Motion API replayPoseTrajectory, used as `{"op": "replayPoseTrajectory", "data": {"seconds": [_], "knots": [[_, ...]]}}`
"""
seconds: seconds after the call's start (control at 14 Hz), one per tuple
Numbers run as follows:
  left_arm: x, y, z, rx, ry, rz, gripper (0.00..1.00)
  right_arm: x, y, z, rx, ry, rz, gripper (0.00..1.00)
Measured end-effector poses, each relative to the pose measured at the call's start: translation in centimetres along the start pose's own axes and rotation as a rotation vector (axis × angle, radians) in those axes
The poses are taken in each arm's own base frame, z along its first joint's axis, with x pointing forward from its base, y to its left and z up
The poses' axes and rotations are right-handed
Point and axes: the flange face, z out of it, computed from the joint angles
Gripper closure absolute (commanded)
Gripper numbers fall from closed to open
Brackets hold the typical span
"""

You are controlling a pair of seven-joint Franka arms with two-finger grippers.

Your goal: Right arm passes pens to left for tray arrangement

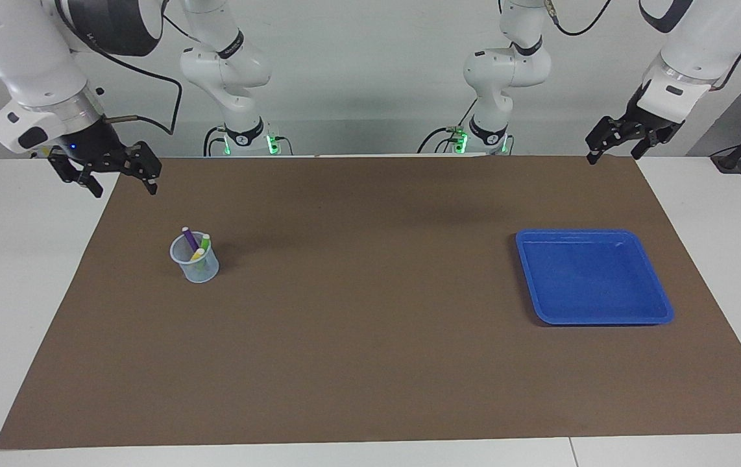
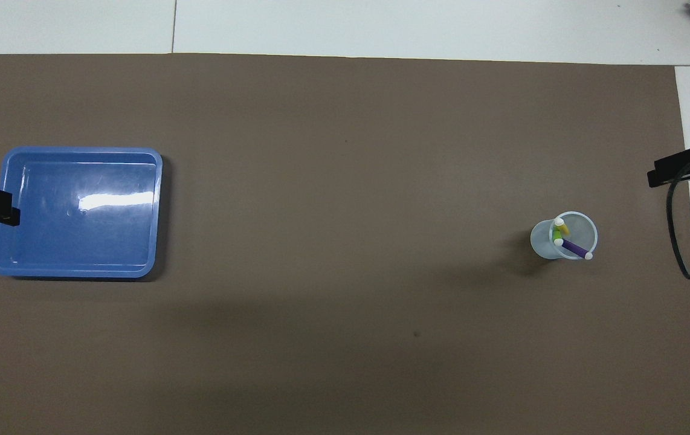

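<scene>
We see the right gripper up in the air over the brown mat at the right arm's end of the counter, its fingers spread wide with nothing between them. A small blue light glows on its wrist. The three pens, purple, green and yellow, stand tip-up in a translucent cup on the mat, close to the ground under that gripper. The purple pen leans over the cup's rim.

From the cup toward the left arm's end we find a long stretch of bare mat, open on every side, with only soft shadows on it. The blue tray lies flat on the mat near the left arm's end, holding nothing, its rim well inside the mat's edges. The left gripper hangs high over the mat at that end, by the tray, fingers wide apart and holding nothing.

White counter shows around the mat. A pale wall stands at the robots' end, and green lights shine at both arm bases.
</scene>
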Motion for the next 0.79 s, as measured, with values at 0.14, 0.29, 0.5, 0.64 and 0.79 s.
{"op": "replayPoseTrajectory", "data": {"seconds": [0.14,0.29,0.5,0.64,0.79], "knots": [[0.0,0.0,0.0,0.000,-0.001,-0.001,0.00,0.0,-0.1,0.3,0.001,-0.006,-0.002,0.00],[0.0,-0.1,0.0,0.000,0.000,-0.002,0.00,-0.2,-0.4,1.0,0.002,-0.010,-0.006,0.00],[0.0,-0.2,0.0,0.000,0.000,-0.004,0.00,-0.7,-0.7,2.5,-0.001,0.015,-0.011,0.00],[0.0,-0.2,0.0,0.000,-0.001,-0.004,0.00,-1.2,-1.0,3.6,-0.003,0.027,-0.015,0.00],[-0.1,-0.4,0.1,-0.001,-0.003,-0.008,0.00,-1.7,-2.1,4.6,-0.003,0.040,-0.029,0.00]]}}
